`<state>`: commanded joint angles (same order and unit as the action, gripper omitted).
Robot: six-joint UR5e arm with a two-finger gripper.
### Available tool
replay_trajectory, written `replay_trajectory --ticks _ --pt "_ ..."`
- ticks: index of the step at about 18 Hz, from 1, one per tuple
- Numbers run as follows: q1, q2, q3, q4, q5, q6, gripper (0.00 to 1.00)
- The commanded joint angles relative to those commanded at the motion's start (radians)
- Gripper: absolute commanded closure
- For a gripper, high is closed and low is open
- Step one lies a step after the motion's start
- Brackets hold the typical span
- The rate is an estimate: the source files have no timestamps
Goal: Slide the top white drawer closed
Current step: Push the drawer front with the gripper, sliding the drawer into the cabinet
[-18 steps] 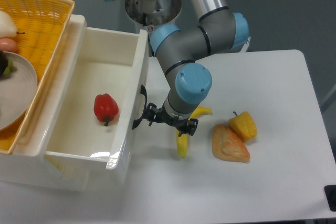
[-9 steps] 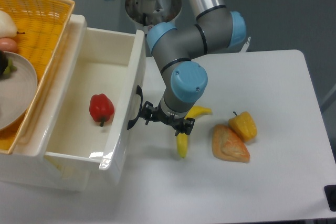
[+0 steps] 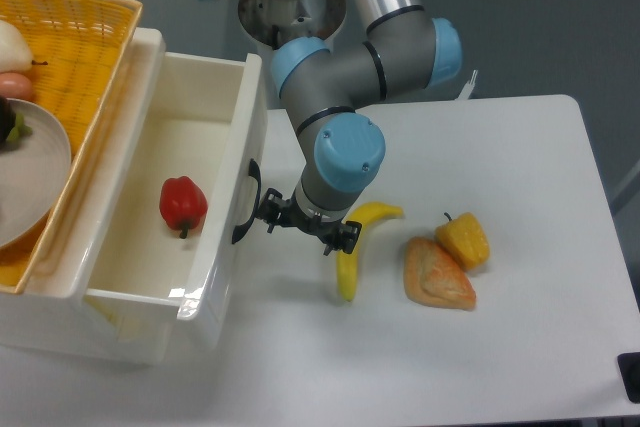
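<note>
The top white drawer (image 3: 150,157) is a glossy white box, pulled partly out of the cabinet toward the right. Its front panel (image 3: 232,207) carries a curved black handle (image 3: 245,202). A red pepper (image 3: 182,203) lies inside it. My gripper (image 3: 272,221) hangs under the blue wrist, right against the drawer front by the handle. Its fingers are small and dark, and they are open. The lower drawer is not visible.
A yellow woven basket (image 3: 90,37) with a plate and fruit sits on the cabinet at the left. A banana (image 3: 352,247), a piece of bread (image 3: 437,275) and a yellow pepper (image 3: 465,239) lie on the white table right of the gripper.
The gripper has moved left against the drawer front, and the drawer has slid left into the cabinet. The red pepper moved left with it.
</note>
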<state>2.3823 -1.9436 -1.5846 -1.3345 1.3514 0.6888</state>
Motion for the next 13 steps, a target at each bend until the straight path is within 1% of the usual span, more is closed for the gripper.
replay_trajectory --ticks 7,12,13 --pt "-0.017 0.003 0.0 -0.009 -0.003 0.0 0.0" --pt "-0.028 0.024 -0.002 -0.022 -0.005 0.0 0.0" --pt "-0.04 0.028 -0.002 -0.022 -0.005 -0.002 0.0"
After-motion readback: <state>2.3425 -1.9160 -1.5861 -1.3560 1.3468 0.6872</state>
